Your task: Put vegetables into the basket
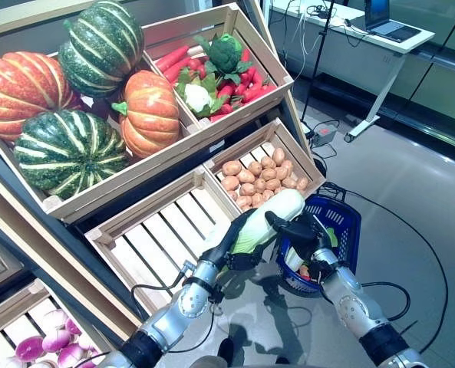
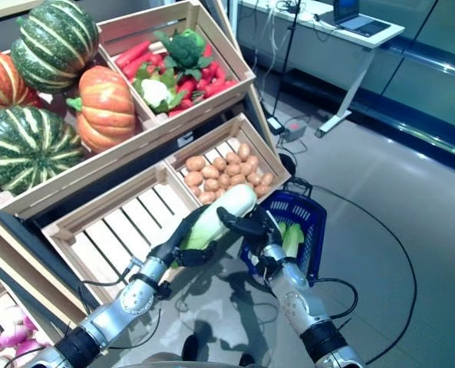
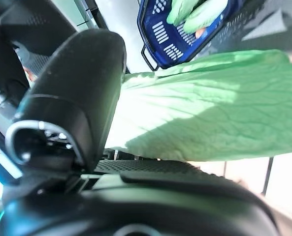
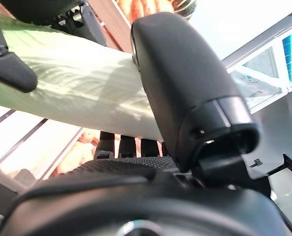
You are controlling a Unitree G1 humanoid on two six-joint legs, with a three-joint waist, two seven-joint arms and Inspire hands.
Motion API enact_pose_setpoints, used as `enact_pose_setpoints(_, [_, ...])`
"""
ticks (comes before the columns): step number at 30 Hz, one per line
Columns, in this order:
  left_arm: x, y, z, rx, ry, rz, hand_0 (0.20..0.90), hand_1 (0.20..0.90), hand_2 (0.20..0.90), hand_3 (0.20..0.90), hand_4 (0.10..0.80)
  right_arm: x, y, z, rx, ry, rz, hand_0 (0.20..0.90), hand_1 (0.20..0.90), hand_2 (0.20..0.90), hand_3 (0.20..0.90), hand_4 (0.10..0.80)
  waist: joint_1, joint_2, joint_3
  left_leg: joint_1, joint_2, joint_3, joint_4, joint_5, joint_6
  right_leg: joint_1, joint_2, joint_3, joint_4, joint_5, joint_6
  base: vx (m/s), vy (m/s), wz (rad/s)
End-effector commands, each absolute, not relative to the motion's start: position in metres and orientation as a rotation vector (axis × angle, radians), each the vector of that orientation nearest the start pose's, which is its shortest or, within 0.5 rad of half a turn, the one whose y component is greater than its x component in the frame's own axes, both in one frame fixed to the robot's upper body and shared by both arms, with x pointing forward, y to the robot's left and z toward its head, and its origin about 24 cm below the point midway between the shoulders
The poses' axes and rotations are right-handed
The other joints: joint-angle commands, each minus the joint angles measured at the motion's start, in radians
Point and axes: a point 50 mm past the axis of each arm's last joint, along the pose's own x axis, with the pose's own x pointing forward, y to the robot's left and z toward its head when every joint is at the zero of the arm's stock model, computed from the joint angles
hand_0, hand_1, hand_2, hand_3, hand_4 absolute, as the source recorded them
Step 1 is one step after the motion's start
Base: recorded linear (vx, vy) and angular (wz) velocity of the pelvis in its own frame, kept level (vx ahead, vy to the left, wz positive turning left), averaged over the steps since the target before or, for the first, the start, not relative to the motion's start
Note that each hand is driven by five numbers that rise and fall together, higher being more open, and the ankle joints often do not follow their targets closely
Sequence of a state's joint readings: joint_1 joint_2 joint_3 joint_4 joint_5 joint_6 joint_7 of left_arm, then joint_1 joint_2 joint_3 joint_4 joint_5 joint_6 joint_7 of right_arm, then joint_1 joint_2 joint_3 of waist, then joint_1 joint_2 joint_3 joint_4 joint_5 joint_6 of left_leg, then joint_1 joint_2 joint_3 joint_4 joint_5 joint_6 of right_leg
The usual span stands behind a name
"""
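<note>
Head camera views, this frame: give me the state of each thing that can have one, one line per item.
Long pale green and white cabbage: off the shelf, held by both hands, not in the basket.
Left hand: opening under the cabbage's leafy end.
Right hand: shut on the cabbage.
Blue plastic basket: on the floor, already holding some greens.
Lower left slatted wooden crate: empty.
Lower right wooden crate: filled with potatoes.

I held both arms raised and converging in front of me. My left hand [image 1: 239,244] cradled from below with spread fingers; my right hand [image 1: 298,231] closed from the opposite side, thumb [image 4: 185,78] pressed inward.
</note>
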State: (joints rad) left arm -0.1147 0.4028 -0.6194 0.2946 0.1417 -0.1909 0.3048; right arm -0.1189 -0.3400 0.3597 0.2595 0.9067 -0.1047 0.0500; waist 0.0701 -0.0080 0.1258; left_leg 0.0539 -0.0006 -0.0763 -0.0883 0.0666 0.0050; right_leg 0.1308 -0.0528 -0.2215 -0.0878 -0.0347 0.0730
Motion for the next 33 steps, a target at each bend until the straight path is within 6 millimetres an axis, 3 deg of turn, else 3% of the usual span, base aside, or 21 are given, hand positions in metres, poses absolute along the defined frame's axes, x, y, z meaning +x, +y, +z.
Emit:
enact_pose_setpoints(1, [0.231, 0.140, -0.038, 0.580, 0.164, -0.266, 0.900, 0.900, 0.900, 0.900, 0.800, 0.278, -0.139, 0.101, 0.645, -0.279, 0.332, 0.300, 0.300, 0.300, 0.300, 0.400, -0.025, -0.029, -0.056, -0.016, 0.025, 0.042, 0.001, -0.012, -0.013, -0.045, -0.064, 0.044, 0.001, 0.113, 0.013, 0.000, 0.000, 0.00])
enact_pose_setpoints(7, [0.217, 0.158, -0.051, 0.531, 0.249, -0.163, 0.900, 0.900, 0.900, 0.900, 0.800, 0.264, -0.162, 0.059, 0.570, -0.145, 0.191, 0.300, 0.300, 0.300, 0.300, 0.400, -0.032, -0.031, -0.044, -0.018, 0.030, 0.052, 0.001, -0.010, -0.014, -0.049, -0.060, 0.053, 0.001, 0.116, 0.013, 0.003, -0.011, -0.06])
enact_pose_setpoints(16, [0.206, 0.170, -0.066, 0.522, 0.354, -0.109, 0.900, 0.900, 0.900, 0.900, 0.800, 0.254, -0.179, 0.025, 0.499, -0.025, 0.032, 0.300, 0.300, 0.300, 0.300, 0.400, -0.039, -0.033, -0.026, -0.021, 0.036, 0.055, 0.001, -0.007, -0.016, -0.054, -0.056, 0.055, 0.001, 0.119, 0.012, 0.004, -0.035, -0.05])
enact_pose_setpoints(21, [0.203, 0.170, -0.070, 0.521, 0.378, -0.121, 0.900, 0.900, 0.900, 0.900, 0.800, 0.253, -0.180, 0.017, 0.475, 0.000, -0.014, 0.300, 0.300, 0.300, 0.300, 0.400, -0.043, -0.029, -0.021, -0.022, 0.039, 0.054, 0.001, -0.007, -0.018, -0.057, -0.053, 0.060, 0.001, 0.119, 0.010, 0.017, -0.017, -0.02])
enact_pose_setpoints(27, [0.203, 0.166, -0.067, 0.513, 0.367, -0.153, 0.900, 0.900, 0.900, 0.900, 0.800, 0.256, -0.197, 0.010, 0.471, 0.010, -0.139, 0.300, 0.300, 0.300, 0.300, 0.400, -0.042, -0.020, -0.009, -0.026, 0.043, 0.055, 0.001, -0.005, -0.022, -0.062, -0.049, 0.065, 0.001, 0.119, 0.007, 0.022, -0.014, -0.04])
enact_pose_setpoints(33, [0.209, 0.163, -0.062, 0.515, 0.354, -0.191, 0.900, 0.900, 0.900, 0.900, 0.800, 0.275, -0.237, 0.026, 0.362, -0.051, -0.286, 0.300, 0.300, 0.300, 0.300, 0.400, -0.026, -0.008, 0.012, -0.032, 0.047, 0.047, 0.001, -0.005, -0.028, -0.064, -0.043, 0.061, 0.001, 0.119, 0.002, 0.024, -0.024, -0.03])
